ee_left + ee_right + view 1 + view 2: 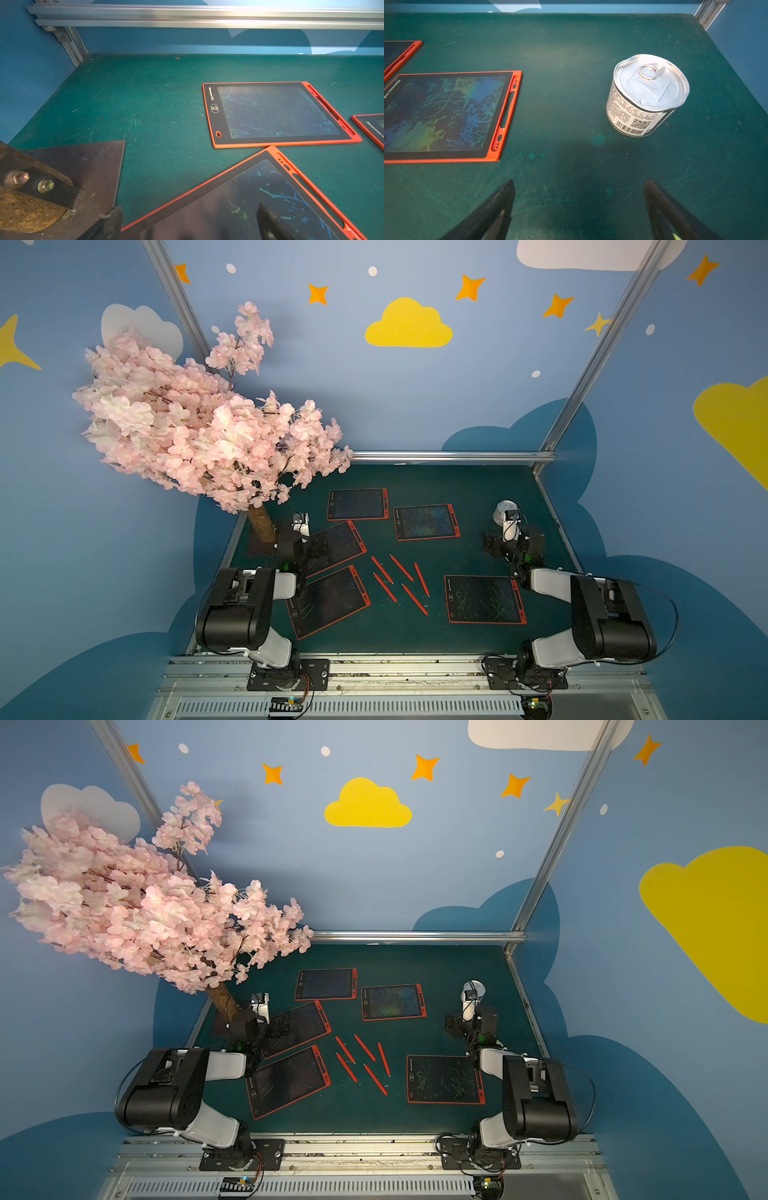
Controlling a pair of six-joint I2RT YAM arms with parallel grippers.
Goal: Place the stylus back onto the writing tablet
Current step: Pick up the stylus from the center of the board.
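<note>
Several red styluses (401, 567) (365, 1047) lie loose on the green table, in the middle, in both top views. Around them lie several red-framed writing tablets: two at the back (357, 504) (426, 522), two at the left (336, 547) (330, 601), one at the front right (484, 599). My left gripper (188, 207) (303, 531) stands open and empty above the corner of a left tablet (259, 191). My right gripper (579, 181) (508, 531) is open and empty over bare table at the right. Neither wrist view shows a stylus.
An artificial pink blossom tree (208, 427) stands at the back left on a dark metal base plate (93, 166), close to my left gripper. A silver tin can (648, 93) (504, 510) stands just beyond my right gripper. Aluminium rails (453, 456) border the table.
</note>
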